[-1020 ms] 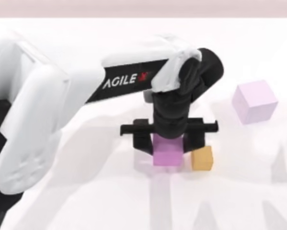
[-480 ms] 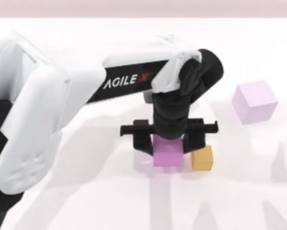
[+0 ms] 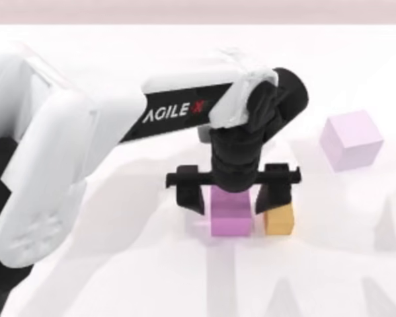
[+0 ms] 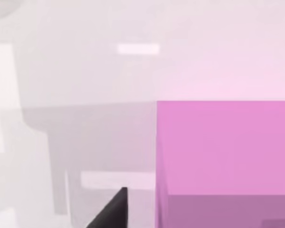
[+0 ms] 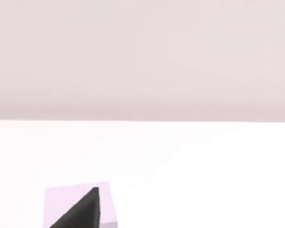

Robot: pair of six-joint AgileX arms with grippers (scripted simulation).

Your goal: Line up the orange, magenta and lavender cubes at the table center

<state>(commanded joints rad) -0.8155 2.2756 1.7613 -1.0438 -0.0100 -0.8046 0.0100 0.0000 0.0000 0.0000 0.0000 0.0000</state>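
Observation:
The magenta cube (image 3: 231, 214) rests on the white table center (image 3: 151, 264), with the smaller orange cube (image 3: 279, 222) right beside it on its right. My left gripper (image 3: 231, 197) hangs straight over the magenta cube, open, its fingers spread to both sides of it. In the left wrist view the magenta cube (image 4: 225, 156) sits apart from the one dark fingertip (image 4: 114, 209) that shows. The large lavender cube (image 3: 351, 139) sits alone at the back right. In the right wrist view it (image 5: 66, 199) lies behind my right gripper's fingertip (image 5: 85, 211); that gripper (image 5: 125, 213) stands open.
The left arm's white links (image 3: 52, 165) cover the table's left side. The table's far edge (image 3: 198, 25) meets a pale pink backdrop. My right arm is outside the top view.
The left gripper's fingers have spread apart, letting go of the magenta cube. That cube has shifted slightly; the other cubes have not moved.

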